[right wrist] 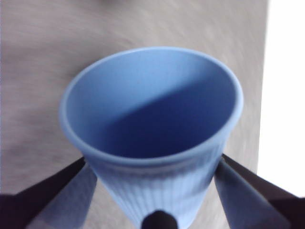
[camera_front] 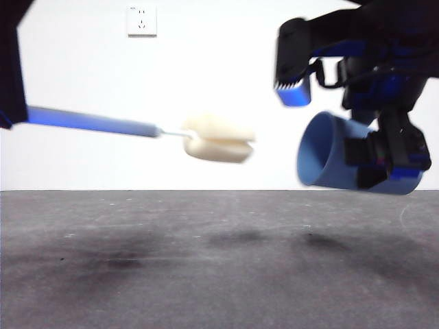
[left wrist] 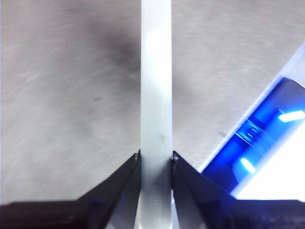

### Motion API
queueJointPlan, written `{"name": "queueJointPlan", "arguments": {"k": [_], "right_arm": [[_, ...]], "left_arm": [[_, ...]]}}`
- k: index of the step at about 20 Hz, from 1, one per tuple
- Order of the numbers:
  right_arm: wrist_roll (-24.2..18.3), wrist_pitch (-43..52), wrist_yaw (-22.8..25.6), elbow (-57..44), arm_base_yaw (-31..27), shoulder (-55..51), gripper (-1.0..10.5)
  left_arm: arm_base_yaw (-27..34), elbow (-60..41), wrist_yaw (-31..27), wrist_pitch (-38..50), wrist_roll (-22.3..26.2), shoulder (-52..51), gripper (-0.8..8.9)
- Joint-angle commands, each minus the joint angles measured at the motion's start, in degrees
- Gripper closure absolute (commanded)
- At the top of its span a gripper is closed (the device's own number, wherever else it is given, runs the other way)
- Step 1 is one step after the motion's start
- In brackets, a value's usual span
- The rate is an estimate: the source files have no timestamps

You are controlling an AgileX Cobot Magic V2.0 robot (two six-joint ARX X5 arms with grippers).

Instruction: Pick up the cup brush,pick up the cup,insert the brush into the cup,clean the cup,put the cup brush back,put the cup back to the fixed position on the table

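Two pincers: both are at work above the worktop (camera_front: pixel 219 274), each carrying one thing.
Left pincer (left wrist: pixel 156 160): clenched on the cup brush (left wrist: pixel 156 95); in the left wrist view its two black jaws press against either side of the pale handle.
Cup brush in the front view: held in the air, close to level, the handle (camera_front: pixel 96 123) running from the dark arm at the left edge toward the middle of the picture, dipping slightly toward the head.
Sponge head (camera_front: pixel 218 138): cream-yellow, rounded, at the free end of the handle, clear of the worktop and pointed at the cup's mouth, with a gap between them.
Right pincer (right wrist: pixel 159 191): grasping the cup (right wrist: pixel 152 119); the jaws sit against opposite sides of the ribbed wall below the smooth rim band.
Cup in the front view (camera_front: pixel 329 157): blue, lifted off the worktop and tipped on its side, its open mouth facing the sponge head, its base toward the right edge.
Right arm (camera_front: pixel 370 82): big and dark with blue parts, coming in from the top right corner, partly covering the cup's far end.
Worktop: dark grey and mottled, with soft shadows under the brush and the cup.
Wall socket (camera_front: pixel 142 20): white, on the white wall behind, above the brush handle.
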Motion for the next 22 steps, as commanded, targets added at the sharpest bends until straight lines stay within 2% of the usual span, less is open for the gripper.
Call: {"name": "queueJointPlan", "arguments": {"k": [1, 2, 4, 7, 9, 10, 13, 19, 22], "right_arm": [[9.79, 0.31, 0.07, 1.53, -3.15, -3.19, 9.6], [13.53, 0.2, -0.42, 2.32, -4.04, -4.7, 9.6], [22.05, 0.15, -4.94, 4.48, -5.38, -8.39, 9.6], [35.41, 0.7, -16.76, 7.76, -6.34, -13.64, 9.6], [41.9, 3.06, -22.84, 8.24, -6.36, -16.06, 9.6], [43.78, 3.93, -24.72, 8.24, -6.36, -16.85, 9.6], [46.77, 4.92, -25.73, 8.24, -6.36, -18.03, 9.6], [46.77, 4.94, -25.64, 8.24, -6.36, -18.03, 9.6], [46.77, 4.96, -25.64, 8.24, -6.36, -18.03, 9.6]], "left_arm": [[2.62, 0.24, -2.51, 0.35, -4.96, -1.4, 8.22], [3.89, 0.24, -2.56, 1.51, -6.62, -1.44, 8.22], [7.3, 0.22, -2.32, 6.51, -10.43, -1.2, 8.22], [12.33, 0.22, 0.44, 16.37, -15.32, 1.68, 8.22], [15.34, 0.22, 2.43, 20.39, -17.73, 5.33, 8.22], [16.13, 0.22, 3.34, 21.77, -18.88, 7.19, 8.22], [16.7, 0.22, 3.5, 27.17, -22.86, 14.4, 8.22], [16.63, 0.22, 3.67, 33.9, -29.16, 25.99, 8.22], [16.57, 0.22, 3.87, 36.61, -29.86, 30.03, 8.22]]}}
